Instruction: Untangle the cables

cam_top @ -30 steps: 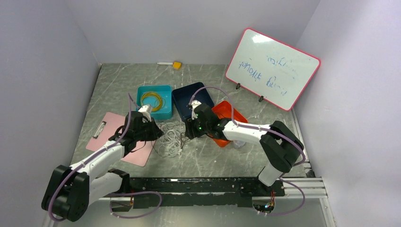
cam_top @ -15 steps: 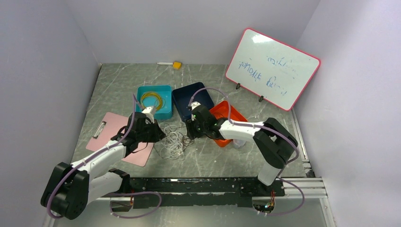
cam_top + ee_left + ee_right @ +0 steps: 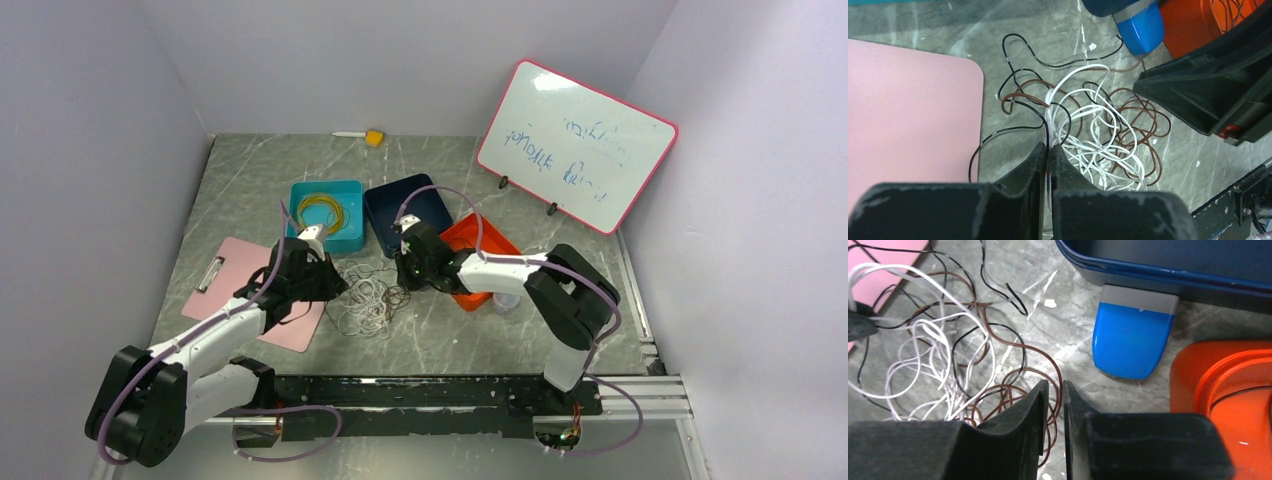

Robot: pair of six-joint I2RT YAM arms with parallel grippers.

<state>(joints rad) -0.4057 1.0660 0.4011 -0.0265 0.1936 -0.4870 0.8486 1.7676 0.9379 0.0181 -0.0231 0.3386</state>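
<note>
Grey marbled table. On it: pink clipboard, left; teal tray, navy tray, orange tray, mid-table; tangled cables near them; whiteboard, back right; yellow block, back edge.

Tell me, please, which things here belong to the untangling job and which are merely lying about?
Job in hand:
cables, left gripper, right gripper

Lying about:
teal tray, navy tray, orange tray, pink clipboard, whiteboard
</note>
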